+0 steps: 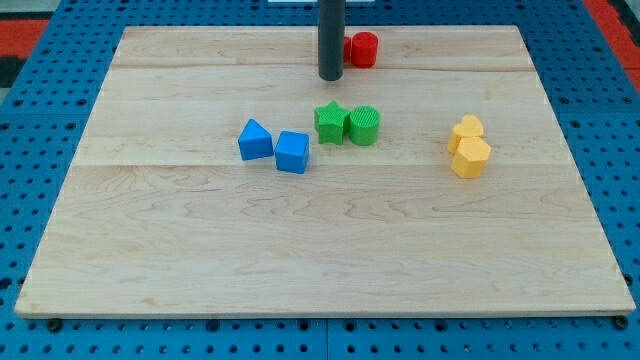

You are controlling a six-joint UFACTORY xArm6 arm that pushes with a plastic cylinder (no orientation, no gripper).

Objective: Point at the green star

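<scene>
The green star (330, 121) lies near the middle of the wooden board (320, 250), touching a green cylinder (365, 125) on its right. My tip (331, 76) ends the dark rod coming down from the view's top. It stands apart from the star, a short way toward the view's top of it. A red block (362, 49) sits just to the right of the rod.
A blue triangular block (255, 140) and a blue cube (292, 152) sit together left of the star. Two yellow blocks (468, 146) sit together at the right. The board rests on a blue pegboard surface (40, 120).
</scene>
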